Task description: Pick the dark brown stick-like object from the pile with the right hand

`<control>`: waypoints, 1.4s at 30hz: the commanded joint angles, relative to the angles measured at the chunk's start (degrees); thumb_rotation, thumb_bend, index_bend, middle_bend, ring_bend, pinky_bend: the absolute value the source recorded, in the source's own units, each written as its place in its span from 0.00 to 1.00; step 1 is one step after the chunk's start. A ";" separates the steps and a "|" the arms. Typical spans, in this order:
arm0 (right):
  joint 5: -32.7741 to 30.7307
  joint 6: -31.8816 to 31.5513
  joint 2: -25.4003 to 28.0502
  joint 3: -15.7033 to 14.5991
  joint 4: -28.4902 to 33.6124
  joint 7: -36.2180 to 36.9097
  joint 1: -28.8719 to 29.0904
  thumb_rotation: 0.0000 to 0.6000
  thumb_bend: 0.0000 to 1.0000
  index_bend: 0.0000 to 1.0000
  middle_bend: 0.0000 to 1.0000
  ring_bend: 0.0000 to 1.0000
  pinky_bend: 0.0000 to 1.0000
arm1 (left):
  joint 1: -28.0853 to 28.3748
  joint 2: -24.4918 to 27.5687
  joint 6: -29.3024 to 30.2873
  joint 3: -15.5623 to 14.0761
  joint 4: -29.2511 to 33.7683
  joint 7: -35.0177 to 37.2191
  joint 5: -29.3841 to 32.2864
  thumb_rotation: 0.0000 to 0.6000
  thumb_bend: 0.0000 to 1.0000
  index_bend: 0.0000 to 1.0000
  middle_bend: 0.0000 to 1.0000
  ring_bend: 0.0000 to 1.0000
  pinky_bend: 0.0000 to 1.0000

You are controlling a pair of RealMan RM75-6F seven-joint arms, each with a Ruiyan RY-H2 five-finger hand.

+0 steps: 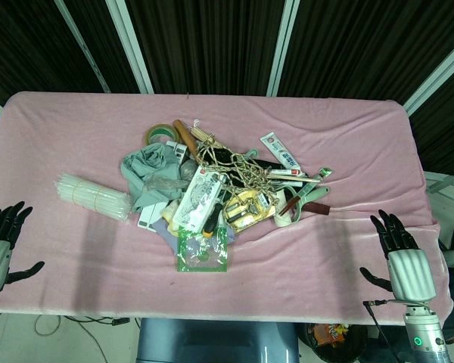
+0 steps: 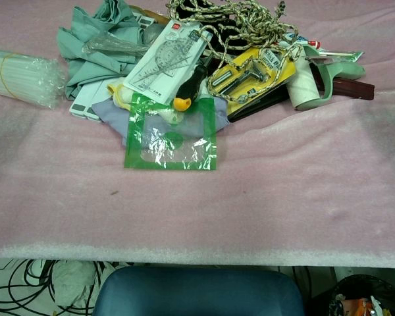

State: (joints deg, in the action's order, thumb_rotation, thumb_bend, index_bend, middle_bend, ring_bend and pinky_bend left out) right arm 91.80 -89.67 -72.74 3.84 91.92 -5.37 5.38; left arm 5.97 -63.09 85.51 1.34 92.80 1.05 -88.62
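**Right hand waits at the edge, the brown stick untouched in the pile**

The right hand (image 1: 401,253) sits at the near right corner of the pink surface (image 1: 348,144), fingers spread and pointing away from the robot, holding nothing. The left hand (image 1: 0,242) mirrors it at the near left corner, also open and empty. Both are well apart from the pile, and neither shows in the chest view, so no reach looks to have begun.

The most likely target is the dark reddish-brown stick at the right side of the pile, lying next to the white tube-like piece, with its left end running under a pale green piece. A lighter brown stick lies on the far left side, beside the roll of tape; which of the 2 the task means cannot be settled from here.

The pile is loosely heaped in the middle of the surface, so most things overlap. The grey-green cloth (image 1: 145,170) sprawls on the left, the ruler packet (image 1: 197,194) leans across the middle, and the green-edged plastic pouch (image 2: 172,135) has slid out on the near side. A wrapped bundle of white straws (image 1: 93,196) lies apart to the left.

Because the green piece crosses the stick, a lift by the free right end seems safest; pulling from the buried end would probably drag the green piece and neighbouring things along
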 commanded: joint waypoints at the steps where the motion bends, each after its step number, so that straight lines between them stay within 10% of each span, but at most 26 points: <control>1: -0.95 0.76 -0.06 0.72 1.72 0.22 0.52 1.00 0.09 0.00 0.00 0.00 0.24 | -0.01 0.03 -0.04 0.02 0.06 0.12 0.09 1.00 0.00 0.00 0.00 0.00 0.00; 15: -14.09 10.63 -8.56 8.70 9.71 -7.66 8.67 1.00 0.09 0.30 0.13 0.06 0.24 | 0.82 -0.03 -1.59 0.36 -0.10 1.32 0.85 1.00 0.00 0.00 0.00 0.00 0.00; 42: -25.93 12.25 -30.70 16.97 -4.33 -13.83 20.40 1.00 0.16 0.46 0.23 0.08 0.24 | 1.55 1.31 -3.76 0.36 0.87 4.90 2.05 1.00 0.00 0.00 0.00 0.00 0.00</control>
State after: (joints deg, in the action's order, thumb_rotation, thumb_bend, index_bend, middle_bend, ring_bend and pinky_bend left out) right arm 66.13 -77.21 -103.02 20.45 88.08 -19.33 25.46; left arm 7.51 -61.79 81.76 1.70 93.67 5.95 -86.58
